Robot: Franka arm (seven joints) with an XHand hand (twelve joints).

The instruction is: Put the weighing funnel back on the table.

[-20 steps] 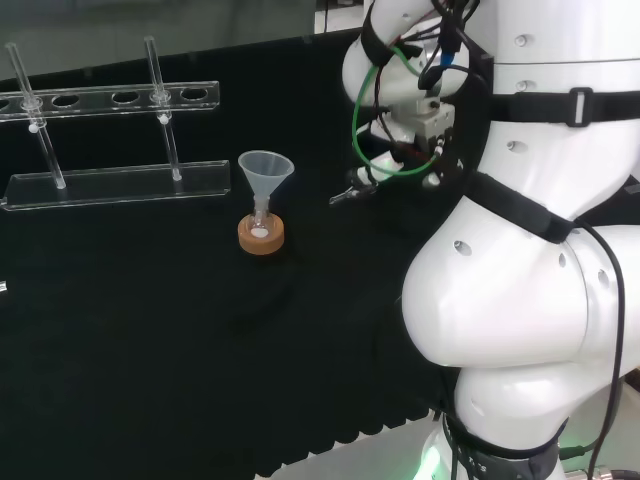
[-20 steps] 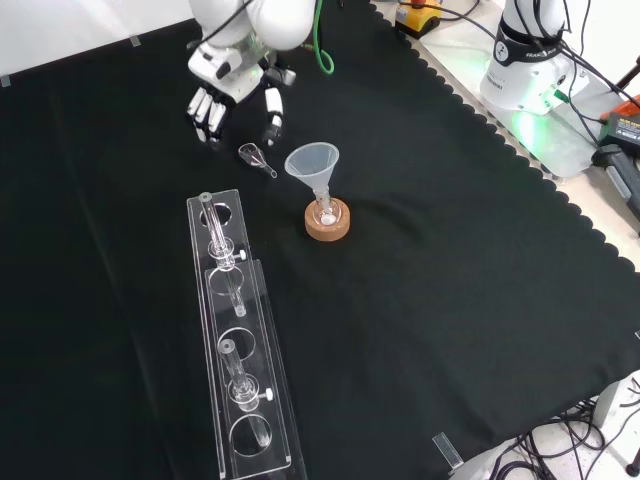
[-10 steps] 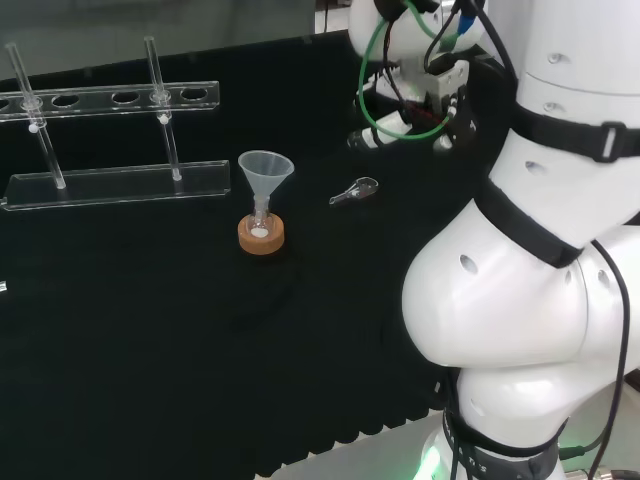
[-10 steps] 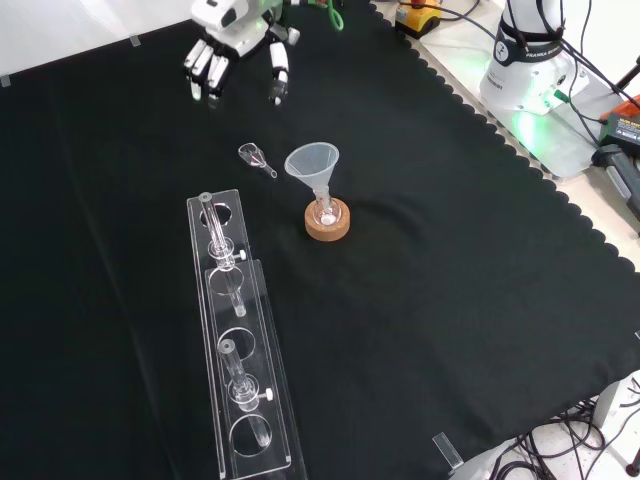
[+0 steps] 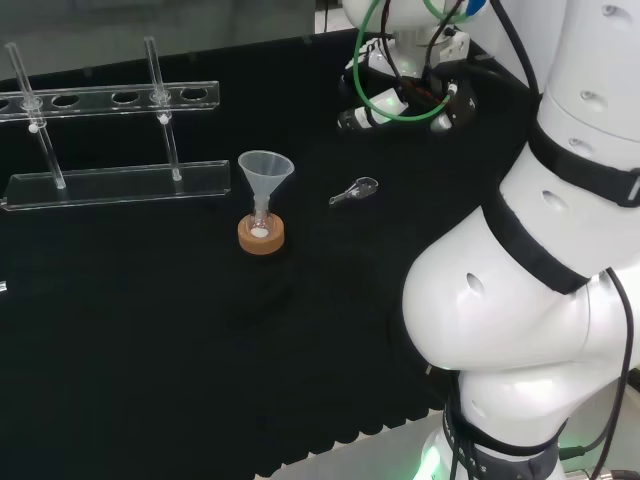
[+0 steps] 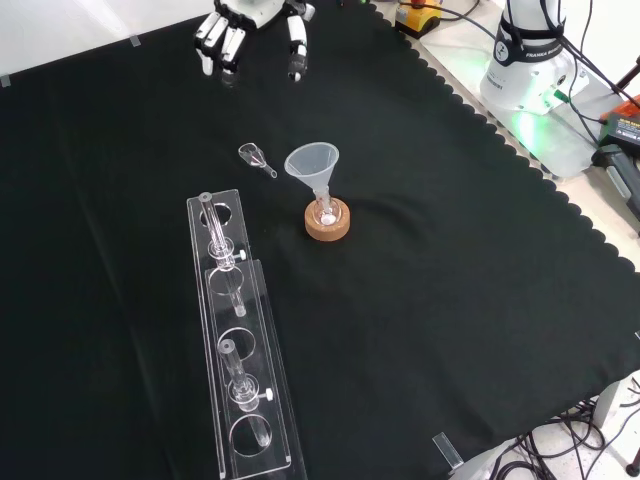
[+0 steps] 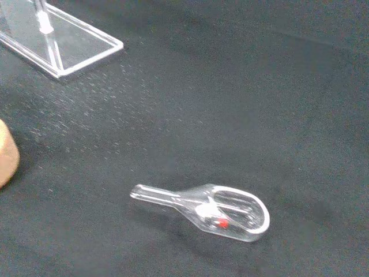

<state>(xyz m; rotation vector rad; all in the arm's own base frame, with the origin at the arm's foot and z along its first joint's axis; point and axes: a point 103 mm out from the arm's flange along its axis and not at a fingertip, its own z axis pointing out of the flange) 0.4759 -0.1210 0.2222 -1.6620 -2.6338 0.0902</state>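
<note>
Weighing funnel (image 6: 257, 158): small clear scoop with a short stem, lying on its side on the black cloth of the desk (image 6: 450, 300). Nothing touches it. In the front view it lies just left of the funnel's mouth and well below the hand. In the head view (image 5: 355, 190) it lies to the right of the funnel. In the wrist view (image 7: 213, 210) it lies flat with the scoop's open side up, and a small red speck and a whitish trace show inside the scoop.

Hand (image 6: 258, 10): black and white, at the top edge of the front view, raised above the cloth and well apart from the weighing funnel. Fingers (image 6: 222, 42) straight to relaxed and spread, pointing down, with the thumb set apart to their right in the front view. They hold nothing.

Funnel (image 6: 313, 162): big clear cone, mouth up, with its stem in a small flask (image 6: 325, 212).

Cork ring (image 6: 328, 221): stand under the flask, resting on the cloth.

Rack (image 6: 235, 340): long, clear plastic, with a row of round holes. It lies lower left in the front view and at the far left in the head view (image 5: 110, 140), where two upright clear tubes stand in it.
</note>
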